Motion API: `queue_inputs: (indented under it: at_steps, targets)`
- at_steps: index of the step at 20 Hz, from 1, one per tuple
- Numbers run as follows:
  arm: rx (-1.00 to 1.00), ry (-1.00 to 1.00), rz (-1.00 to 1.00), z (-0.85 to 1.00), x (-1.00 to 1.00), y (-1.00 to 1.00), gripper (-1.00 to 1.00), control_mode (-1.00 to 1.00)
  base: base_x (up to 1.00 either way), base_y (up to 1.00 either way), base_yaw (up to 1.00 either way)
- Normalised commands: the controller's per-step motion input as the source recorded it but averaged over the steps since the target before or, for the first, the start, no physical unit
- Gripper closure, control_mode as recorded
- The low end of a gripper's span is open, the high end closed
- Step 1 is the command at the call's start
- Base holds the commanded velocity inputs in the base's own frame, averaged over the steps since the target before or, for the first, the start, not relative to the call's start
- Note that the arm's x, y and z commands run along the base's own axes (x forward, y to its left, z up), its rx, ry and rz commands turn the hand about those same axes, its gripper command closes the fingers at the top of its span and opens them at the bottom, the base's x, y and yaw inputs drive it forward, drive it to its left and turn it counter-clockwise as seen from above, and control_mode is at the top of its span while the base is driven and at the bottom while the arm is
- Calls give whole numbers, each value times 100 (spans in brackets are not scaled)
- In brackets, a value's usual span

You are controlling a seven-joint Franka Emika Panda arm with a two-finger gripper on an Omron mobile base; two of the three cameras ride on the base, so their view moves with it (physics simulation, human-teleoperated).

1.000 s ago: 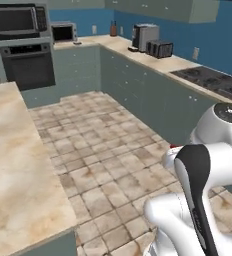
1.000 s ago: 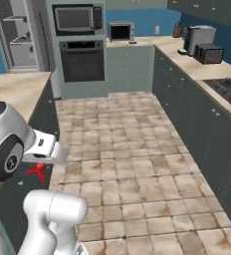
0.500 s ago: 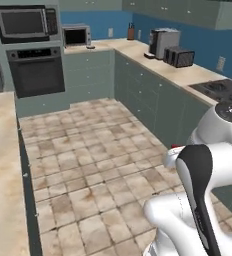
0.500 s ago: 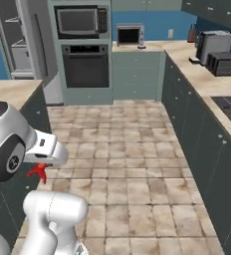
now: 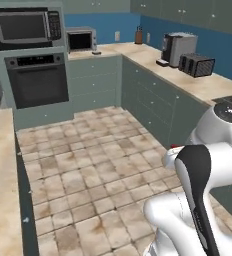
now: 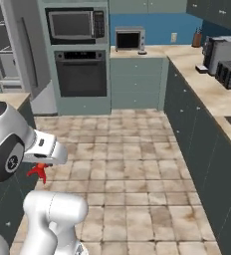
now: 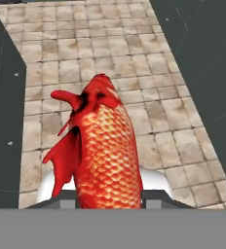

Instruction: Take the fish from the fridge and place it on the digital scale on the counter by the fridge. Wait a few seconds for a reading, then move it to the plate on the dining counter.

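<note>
Orange-red scaled fish [image 7: 106,155], beige-brown tiled floor [image 7: 149,58], blue wall [image 5: 108,25]

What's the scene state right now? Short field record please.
held item: fish, red-orange, scaled
gripper: gripper shut on the fish, tail end up in the hand view
fish in right base view: red bit beside the arm
below the fish: tiled floor between dark cabinet fronts
fridge: door open, far left of right base view
ahead: wall oven with microwave above
</note>
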Motion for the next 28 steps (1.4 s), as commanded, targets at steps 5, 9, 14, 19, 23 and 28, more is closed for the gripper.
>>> queue_inputs:
  at_steps: [5, 9, 14, 19, 23, 28]
  targets:
    - [0, 0, 0, 0, 0, 0, 100, 100, 100, 2, 0]
    - [0, 0, 0, 0, 0, 0, 100, 100, 100, 0, 0]
    - [0, 0, 0, 0, 0, 0, 100, 100, 100, 0, 0]
    - [0, 0, 0, 0, 0, 0, 100, 100, 100, -2, 0]
    - [0, 0, 0, 0, 0, 0, 100, 100, 100, -9, 0]
    - [0, 0, 0, 0, 0, 0, 100, 100, 100, -19, -1]
